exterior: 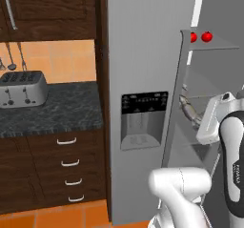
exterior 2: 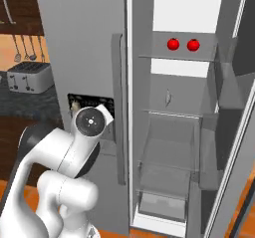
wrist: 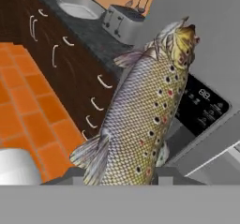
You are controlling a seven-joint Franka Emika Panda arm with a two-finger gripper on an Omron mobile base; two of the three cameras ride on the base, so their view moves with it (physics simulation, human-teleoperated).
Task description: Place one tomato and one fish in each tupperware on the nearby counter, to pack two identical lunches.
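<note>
In the hand view a speckled grey-brown fish (wrist: 140, 120) stands between my fingertips, and my gripper (wrist: 121, 174) is shut on its tail end. In the left base view the same fish (exterior: 189, 110) hangs by the handle of the closed left fridge door, in front of my gripper (exterior: 194, 116). Two red tomatoes (exterior 2: 173, 44) (exterior 2: 193, 45) sit side by side on the upper fridge shelf, also seen as tomatoes (exterior: 206, 36) from the left. A small thin grey fish (exterior 2: 168, 97) rests on the middle shelf. A pale round tupperware (wrist: 77, 6) lies far off on the speckled counter (wrist: 96, 33).
A steel toaster (exterior: 21, 88) stands on the counter (exterior: 71, 110) left of the fridge, with utensils hanging above it. Dark drawers with silver handles (exterior: 70, 162) sit below. The right fridge door (exterior: 178, 103) stands open close to my arm. The floor is orange tile (wrist: 28, 106).
</note>
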